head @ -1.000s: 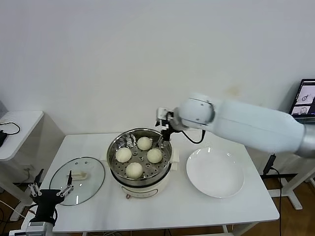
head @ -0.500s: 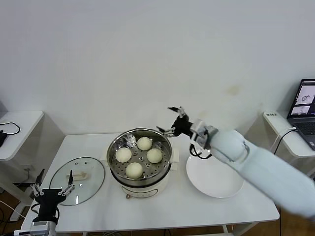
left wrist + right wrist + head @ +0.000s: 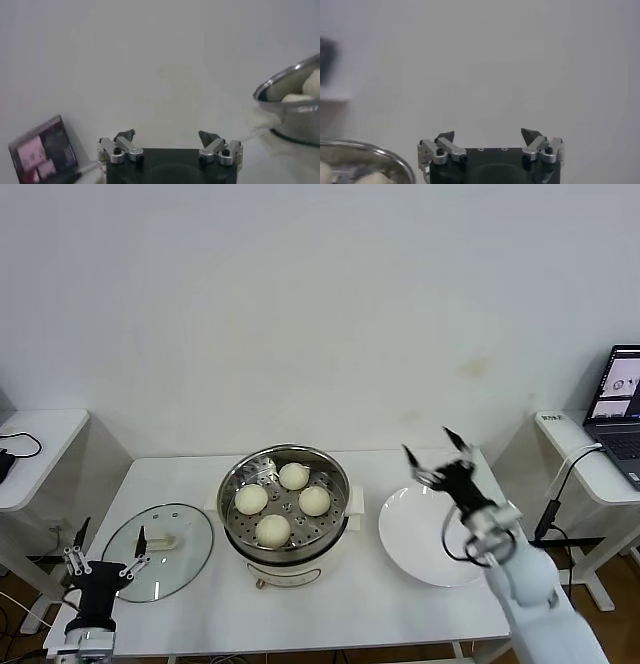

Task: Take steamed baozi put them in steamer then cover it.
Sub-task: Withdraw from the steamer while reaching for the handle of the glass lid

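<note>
Glass is showing clear across the cover, which is lying flat at the table's left end with its metal rim and cream-white handle up. At that near left corner the left gripper is hovering with fingers spread apart, gripping nothing. At the table's middle the steamer is sitting uncovered, its shiny steel pot holding four smooth cream-white steamed baozi on the perforated tray. Right of it the white plate is lying bare, and above it the right gripper is hanging with fingers wide apart and empty.
</note>
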